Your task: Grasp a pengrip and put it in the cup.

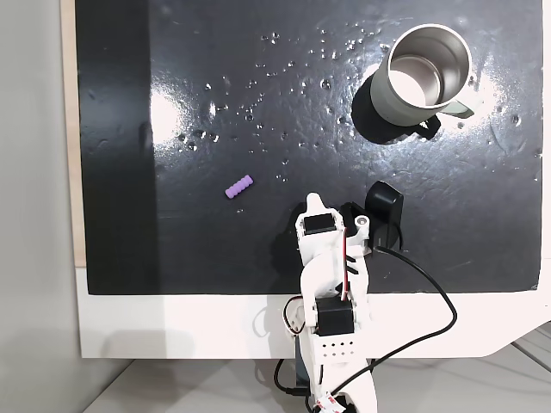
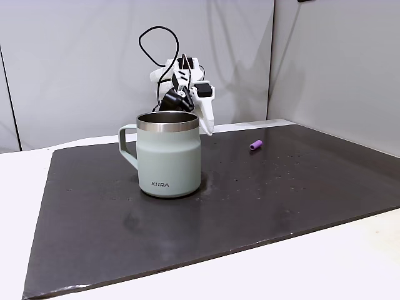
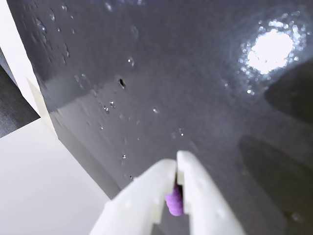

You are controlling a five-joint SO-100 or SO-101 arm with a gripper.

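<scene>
Mat: a black, glossy sheet (image 1: 258, 103) speckled with small bright flecks covers most of a white table (image 1: 172, 327).
Pengrip: the small light-purple ribbed rubber cylinder (image 1: 240, 186) lies on its side on the mat in a fixed view, left of the arm and apart from it. In the other fixed view (image 2: 255, 145) it rests on the mat, well to the right of the mug.
Cup: the large grey-green steel mug with a shiny silver inside (image 1: 428, 73) stands upright at the mat's upper right, handle towards the right edge. From the side (image 2: 169, 153) its handle points left.
Arm: the white jointed arm (image 1: 331, 292) reaches in from the near table edge, with black cables trailing behind it.
Gripper: the white two-finger gripper (image 1: 315, 203) hangs above the mat, between pengrip and cup. From the side (image 2: 210, 131) it points down behind the mug.
Jaws: in the wrist view the gripper (image 3: 176, 159) has its tips together and holds nothing.
Slit: a bit of the pengrip (image 3: 173, 201) shows through the narrow gap lower down between the fingers (image 3: 146, 200).
</scene>
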